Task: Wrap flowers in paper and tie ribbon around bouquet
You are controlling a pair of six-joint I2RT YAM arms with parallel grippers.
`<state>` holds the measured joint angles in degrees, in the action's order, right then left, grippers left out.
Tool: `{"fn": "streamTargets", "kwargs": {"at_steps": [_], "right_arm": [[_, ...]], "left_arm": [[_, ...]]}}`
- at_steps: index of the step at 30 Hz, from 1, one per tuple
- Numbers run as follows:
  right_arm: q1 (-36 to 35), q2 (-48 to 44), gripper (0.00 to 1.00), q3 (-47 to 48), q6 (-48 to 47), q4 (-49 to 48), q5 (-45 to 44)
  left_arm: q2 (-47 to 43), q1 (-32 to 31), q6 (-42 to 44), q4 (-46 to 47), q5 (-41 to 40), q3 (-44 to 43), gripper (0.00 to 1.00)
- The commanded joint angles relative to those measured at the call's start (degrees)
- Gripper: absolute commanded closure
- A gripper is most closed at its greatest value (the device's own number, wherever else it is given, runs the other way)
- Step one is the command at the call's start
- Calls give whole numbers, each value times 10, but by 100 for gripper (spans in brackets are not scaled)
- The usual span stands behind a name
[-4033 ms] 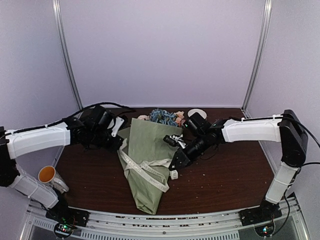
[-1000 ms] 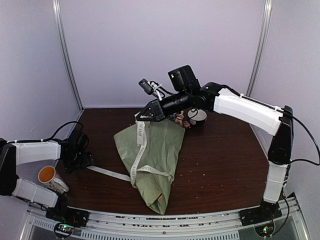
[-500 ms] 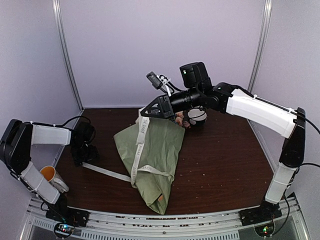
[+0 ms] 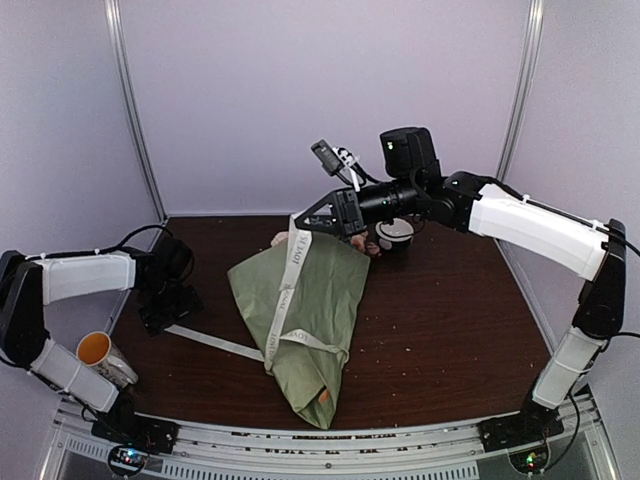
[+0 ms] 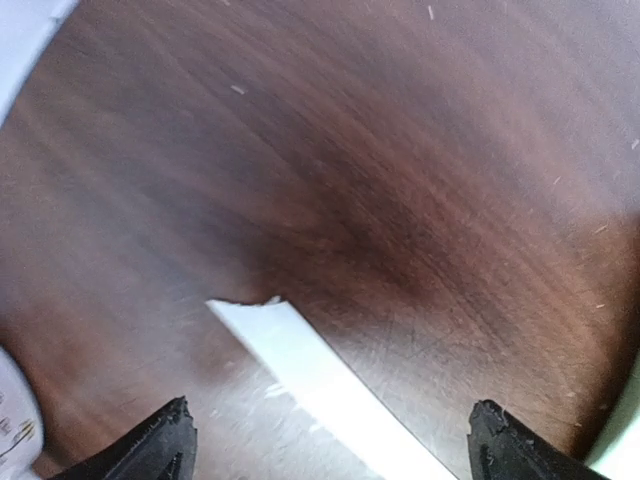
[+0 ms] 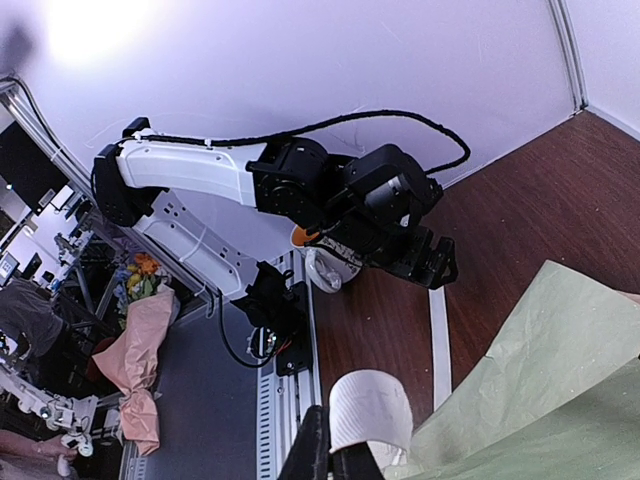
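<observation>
1. The right gripper (image 4: 301, 226) is clamped shut on one end of the ribbon (image 4: 284, 292), held up above the wide end of the bouquet (image 4: 325, 300).
2. The left gripper (image 5: 332, 428) hangs wide open and empty, just over the ribbon's other end, which lies flat on the counter (image 4: 450, 320).
3. The bouquet lies wrapped mid-counter with the ribbon crossing its narrow part loosely, so this looks like the tying step.
4. Next, I judge, the left gripper must drop and pinch that thin flat tail so both ends can be pulled taut.
</observation>
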<state>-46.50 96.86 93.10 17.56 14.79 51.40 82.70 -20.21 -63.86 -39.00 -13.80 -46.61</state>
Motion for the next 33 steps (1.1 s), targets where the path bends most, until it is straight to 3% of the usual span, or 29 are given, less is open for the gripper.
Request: {"fn": "streamTargets", "kwargs": {"at_steps": [1, 8, 13, 16, 21, 22, 23, 30, 33], "right_arm": [[2, -18, 100, -13, 18, -38, 25], [4, -10, 100, -15, 31, -47, 31], [14, -4, 100, -6, 36, -49, 37], [23, -6, 100, -5, 41, -53, 40], [36, -13, 100, -10, 42, -55, 40], [38, -14, 100, -10, 43, -56, 41], [40, -15, 100, -10, 44, -57, 41], [46, -16, 100, -13, 47, -58, 43], [46, -15, 100, -13, 48, -60, 43]], "left_arm": [[-1, 7, -32, -51, -37, -29, 2], [145, 25, 1, -1, 41, -59, 2], [153, 22, -25, 16, 73, -23, 6], [157, 16, -34, 35, 94, -3, 28], [166, 17, -36, 77, 128, 29, 79], [170, 17, -35, 82, 132, 30, 95], [174, 17, -34, 86, 135, 30, 100], [155, 17, -17, 100, 125, 26, 100], [99, 10, 18, 45, 55, -29, 100]]}}
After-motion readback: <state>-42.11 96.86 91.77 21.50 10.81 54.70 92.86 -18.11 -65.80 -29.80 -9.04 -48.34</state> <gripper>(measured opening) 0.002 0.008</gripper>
